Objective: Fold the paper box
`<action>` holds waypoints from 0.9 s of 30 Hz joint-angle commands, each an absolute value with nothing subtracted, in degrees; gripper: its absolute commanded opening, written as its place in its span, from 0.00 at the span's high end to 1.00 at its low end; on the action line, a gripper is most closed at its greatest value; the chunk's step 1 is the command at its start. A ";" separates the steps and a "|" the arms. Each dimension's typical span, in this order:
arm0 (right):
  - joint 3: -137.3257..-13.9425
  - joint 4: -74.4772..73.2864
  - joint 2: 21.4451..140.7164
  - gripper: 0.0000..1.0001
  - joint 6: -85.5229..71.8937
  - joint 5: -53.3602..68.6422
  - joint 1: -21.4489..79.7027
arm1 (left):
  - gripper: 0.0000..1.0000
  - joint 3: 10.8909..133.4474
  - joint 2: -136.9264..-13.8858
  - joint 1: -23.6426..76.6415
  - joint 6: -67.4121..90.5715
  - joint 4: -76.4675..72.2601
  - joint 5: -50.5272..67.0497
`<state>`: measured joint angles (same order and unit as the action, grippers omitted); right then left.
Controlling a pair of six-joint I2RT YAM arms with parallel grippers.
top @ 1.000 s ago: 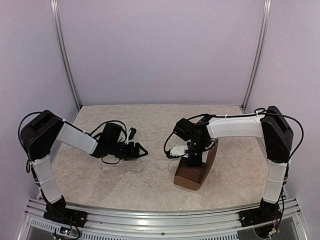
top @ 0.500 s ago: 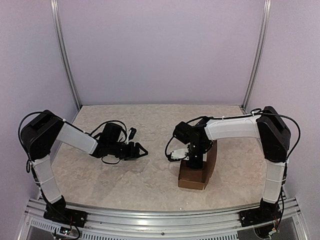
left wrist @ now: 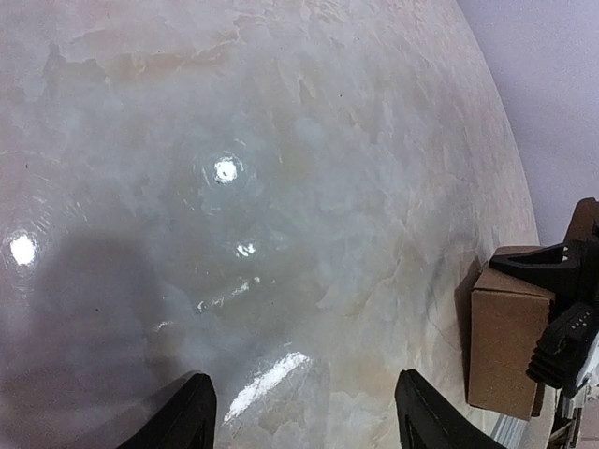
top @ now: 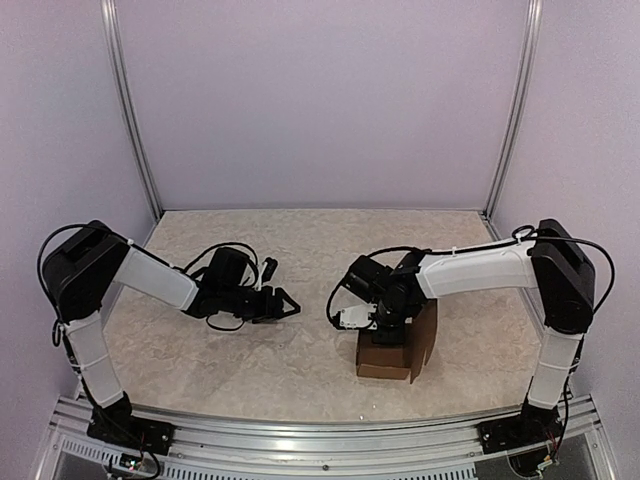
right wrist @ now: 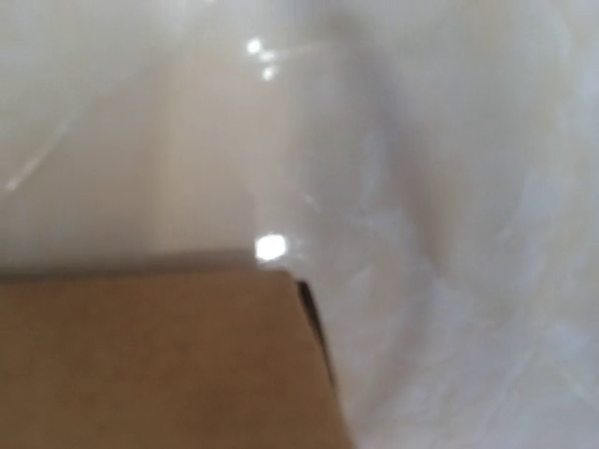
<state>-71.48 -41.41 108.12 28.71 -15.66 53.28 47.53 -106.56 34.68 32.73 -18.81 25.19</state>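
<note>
The glossy bench (top: 300,250), marbled in cream and beige, carries bright spots of reflected light on its surface. One thing stands directly on it: the paper box (top: 386,358), a small plain brown cardboard carton, upright on the right half toward the near edge.

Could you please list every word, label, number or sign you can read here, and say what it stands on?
No text can be read in any view.
On the box: none; plain brown card, with no print or label showing.
On the table: none; only the marbled pattern and glare.
On the white piece at the right wrist: too small to tell whether it bears print.
</note>
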 commanded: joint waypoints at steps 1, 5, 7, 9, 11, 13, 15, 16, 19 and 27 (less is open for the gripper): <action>-66.35 -34.33 106.84 1.00 29.82 -22.28 55.69 | 0.36 48.39 -107.01 35.24 32.69 -17.18 24.47; -64.52 -32.84 105.36 1.00 30.04 -21.52 55.72 | 0.36 48.27 -105.79 35.16 31.92 -15.64 23.56; -64.93 -33.43 104.81 1.00 30.02 -21.16 55.72 | 0.36 48.25 -105.31 35.16 31.82 -15.24 23.47; -65.96 -34.48 103.60 1.00 30.40 -20.70 55.66 | 0.36 48.24 -104.91 35.16 31.73 -14.93 23.34; -67.24 -35.96 101.69 0.92 31.59 -18.55 55.64 | 0.36 48.32 -104.24 35.07 31.44 -14.46 23.31; -68.71 -37.40 99.85 0.78 32.16 -16.53 55.58 | 0.36 48.56 -103.56 34.99 30.94 -13.68 23.06; -70.81 -39.37 98.76 0.71 32.47 -14.40 55.27 | 0.36 48.69 -102.63 34.77 30.56 -12.84 22.68; -72.65 -40.92 98.44 0.70 32.71 -13.21 55.06 | 0.36 48.75 -102.09 34.66 30.46 -12.57 22.56; -75.74 -43.29 97.70 0.64 33.27 -10.65 54.54 | 0.36 48.71 -100.49 34.70 30.33 -11.84 22.34; -80.49 -45.58 91.01 0.61 33.60 -7.62 53.66 | 0.34 50.74 -97.54 39.04 23.81 -8.62 21.99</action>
